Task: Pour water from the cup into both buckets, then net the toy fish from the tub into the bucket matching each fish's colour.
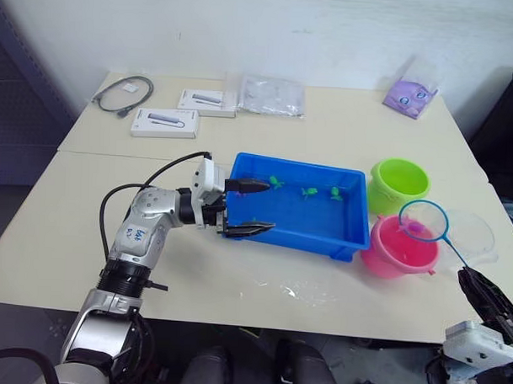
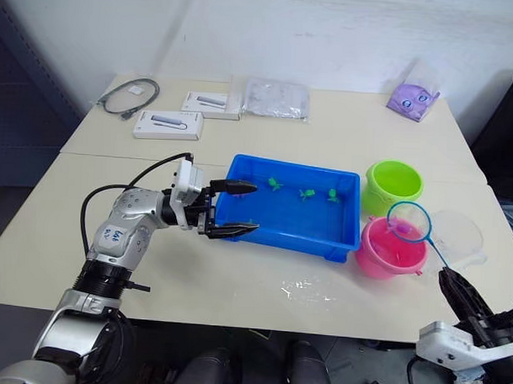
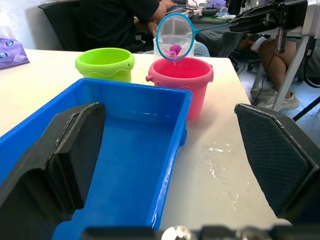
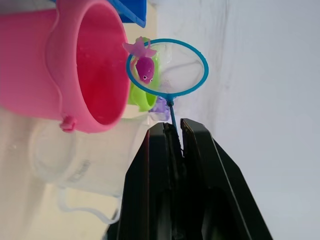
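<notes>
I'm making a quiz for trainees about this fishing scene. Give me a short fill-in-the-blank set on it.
1. The round blue-rimmed mesh net holds a small plastic fish coloured ____.
2. That net hangs over the round plastic bucket coloured ____.
3. The toy fish lying in the shallow rectangular blue plastic tub are mostly coloured ____.
4. The net's thin handle is gripped by the ____ gripper.

Missing words: pink; pink; green; right

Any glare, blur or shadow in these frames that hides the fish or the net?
Left eye view: even light, soft shadows; net and green fish readable, spilled water glints. Left wrist view: own pincer fingers blurred close up, buckets sharp. Right wrist view: pink fish crisp in the net, bright wall behind.
</notes>
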`<action>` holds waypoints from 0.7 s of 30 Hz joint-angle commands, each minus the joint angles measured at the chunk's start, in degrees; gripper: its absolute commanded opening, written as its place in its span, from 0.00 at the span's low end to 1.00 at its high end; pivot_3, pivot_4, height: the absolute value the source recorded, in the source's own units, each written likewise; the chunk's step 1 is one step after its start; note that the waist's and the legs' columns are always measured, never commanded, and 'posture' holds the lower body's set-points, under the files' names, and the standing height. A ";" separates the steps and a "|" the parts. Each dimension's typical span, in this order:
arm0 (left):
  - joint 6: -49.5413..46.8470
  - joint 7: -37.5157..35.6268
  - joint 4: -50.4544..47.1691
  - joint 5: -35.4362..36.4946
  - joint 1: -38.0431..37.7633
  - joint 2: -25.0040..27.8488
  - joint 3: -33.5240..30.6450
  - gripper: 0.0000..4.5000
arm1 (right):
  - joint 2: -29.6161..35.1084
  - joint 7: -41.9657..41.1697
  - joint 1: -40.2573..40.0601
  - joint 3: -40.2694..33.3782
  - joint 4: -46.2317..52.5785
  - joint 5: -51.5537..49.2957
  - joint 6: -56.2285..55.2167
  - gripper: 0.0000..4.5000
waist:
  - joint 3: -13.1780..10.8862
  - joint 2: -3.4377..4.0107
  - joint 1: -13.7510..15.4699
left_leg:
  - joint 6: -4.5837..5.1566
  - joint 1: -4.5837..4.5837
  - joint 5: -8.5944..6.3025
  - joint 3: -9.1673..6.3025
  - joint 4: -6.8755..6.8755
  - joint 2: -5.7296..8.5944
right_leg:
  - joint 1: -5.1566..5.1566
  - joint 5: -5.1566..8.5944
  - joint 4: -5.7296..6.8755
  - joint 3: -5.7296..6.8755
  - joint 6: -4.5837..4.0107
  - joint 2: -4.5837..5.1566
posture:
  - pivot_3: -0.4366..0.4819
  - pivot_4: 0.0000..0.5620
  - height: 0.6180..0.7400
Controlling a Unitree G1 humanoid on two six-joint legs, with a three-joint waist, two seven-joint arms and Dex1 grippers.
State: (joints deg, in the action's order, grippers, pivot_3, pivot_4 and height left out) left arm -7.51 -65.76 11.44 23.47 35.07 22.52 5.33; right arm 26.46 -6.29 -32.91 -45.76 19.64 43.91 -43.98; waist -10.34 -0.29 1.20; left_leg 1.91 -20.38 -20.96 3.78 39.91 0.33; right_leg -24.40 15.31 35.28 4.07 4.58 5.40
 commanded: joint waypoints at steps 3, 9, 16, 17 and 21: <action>0.55 0.35 -2.37 0.43 0.08 -0.22 -0.94 0.99 | 0.86 10.22 -2.96 -1.62 1.26 7.86 -0.80 0.00 | 0.00 0.00 0.01 | -0.01 0.01 0.00 0.00 0.00 0.00 | 0.00 0.02 0.03 0.00 -0.03 0.00 | 0.48 0.27 1.00; 0.82 0.25 -1.77 0.28 0.61 -0.35 -0.91 0.99 | 2.75 10.56 -3.85 0.25 1.42 6.19 1.37 0.00 | 0.00 0.00 -0.29 | 0.00 0.04 0.01 0.02 0.01 0.00 | 0.01 0.03 0.07 -0.03 -0.05 -0.01 | 0.48 0.27 1.00; 1.36 0.03 -1.26 0.01 0.98 -0.46 -0.85 0.99 | 4.54 8.98 -6.05 1.14 2.21 2.67 2.87 0.00 | 0.00 -0.01 -0.57 | 0.00 0.08 0.01 0.01 0.00 -0.02 | 0.01 0.07 0.17 -0.03 -0.10 -0.02 | 0.48 0.27 1.00; 1.37 0.24 -1.14 0.05 1.03 -0.46 -1.08 0.99 | 5.11 9.06 -5.47 -0.56 2.38 1.89 4.28 0.00 | 0.00 -0.01 -0.57 | 0.00 0.08 0.01 0.02 0.00 -0.02 | 0.01 0.07 0.17 -0.03 -0.10 -0.02 | 0.48 0.27 1.00; 0.98 0.38 -1.12 0.11 0.97 -0.53 -0.99 0.99 | 6.36 8.52 -6.31 3.48 1.49 2.90 2.44 0.00 | 0.01 -0.06 -0.64 | 0.03 0.08 0.02 0.04 0.03 0.00 | 0.02 0.06 0.17 -0.08 -0.09 0.00 | 0.48 0.27 1.00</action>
State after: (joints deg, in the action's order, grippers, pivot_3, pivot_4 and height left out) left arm -7.24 -65.54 11.62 23.46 35.21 22.27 5.09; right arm 32.77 2.11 -38.19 -44.14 20.25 47.15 -40.11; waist -10.33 -0.35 0.56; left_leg 1.93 -20.29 -20.95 3.79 39.93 0.30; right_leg -24.38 15.37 35.45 4.02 4.49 5.39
